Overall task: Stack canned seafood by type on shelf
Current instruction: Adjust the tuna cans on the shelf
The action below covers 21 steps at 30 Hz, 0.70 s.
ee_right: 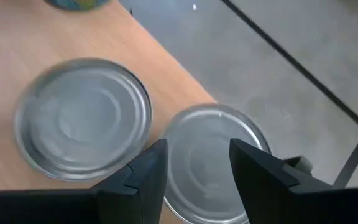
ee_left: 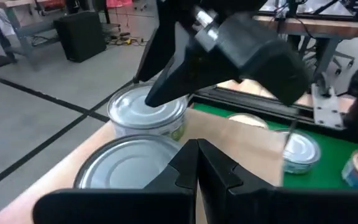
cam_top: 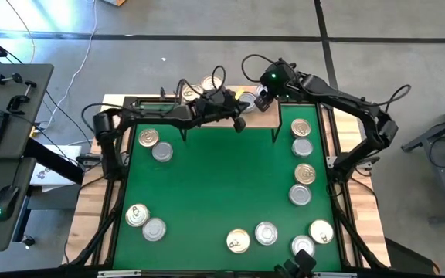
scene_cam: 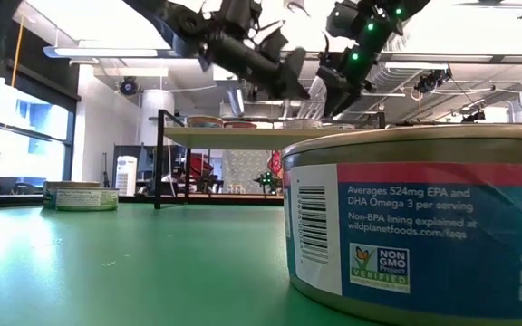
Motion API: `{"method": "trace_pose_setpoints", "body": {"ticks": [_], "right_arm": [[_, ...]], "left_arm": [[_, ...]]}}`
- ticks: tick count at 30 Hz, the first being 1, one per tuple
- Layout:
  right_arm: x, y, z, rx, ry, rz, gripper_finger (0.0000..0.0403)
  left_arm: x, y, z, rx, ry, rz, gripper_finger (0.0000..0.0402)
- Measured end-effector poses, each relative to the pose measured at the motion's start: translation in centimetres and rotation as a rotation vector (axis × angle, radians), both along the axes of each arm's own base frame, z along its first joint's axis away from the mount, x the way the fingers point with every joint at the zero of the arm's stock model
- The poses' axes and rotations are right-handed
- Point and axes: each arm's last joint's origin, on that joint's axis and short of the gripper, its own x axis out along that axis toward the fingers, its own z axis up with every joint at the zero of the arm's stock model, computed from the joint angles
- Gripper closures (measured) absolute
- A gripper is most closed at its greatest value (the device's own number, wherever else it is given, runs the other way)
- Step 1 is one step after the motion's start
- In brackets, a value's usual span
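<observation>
My right gripper hovers with fingers spread over a silver tin on the shelf (another tin lies just beside). My left gripper is pressed together, empty.

The middle of the green desk lies bare, a wide lane between tins. A column of 4 tins lines its right edge; 2 pairs sit at the left and lower left. Over the shelf both arms crowd: the left claw and right claw hang close together above silver tins.
</observation>
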Motion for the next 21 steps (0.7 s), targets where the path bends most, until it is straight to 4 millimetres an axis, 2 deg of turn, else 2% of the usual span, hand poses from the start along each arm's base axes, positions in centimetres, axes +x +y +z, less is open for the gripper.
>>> {"method": "trace_pose_setpoints", "body": {"ticks": [2, 4, 9, 14, 21], "right_arm": [[-0.1, 0.3, 0.5, -0.017, -0.008, 0.017, 0.0238], [0.0, 0.7, 0.8, -0.030, -0.015, 0.033, 0.0238], [0.6, 1.5, 1.2, -0.043, -0.039, 0.076, 0.0238], [1.3, 2.6, 1.1, -0.020, -0.044, 0.200, 0.0238], [1.8, 3.6, 1.1, 0.030, -0.067, 0.343, 0.0238]], "left_arm": [[-0.9, -0.5, 1.3, 0.005, 0.025, 0.038, 0.0402], [-2.4, -0.1, 2.6, 0.007, 0.067, 0.105, 0.0402], [-6.2, 4.0, 4.3, -0.027, 0.180, 0.267, 0.0402], [-8.4, 7.6, 3.8, -0.057, 0.258, 0.312, 0.0402], [-9.4, 9.7, 3.3, -0.020, 0.299, 0.274, 0.0401]]}}
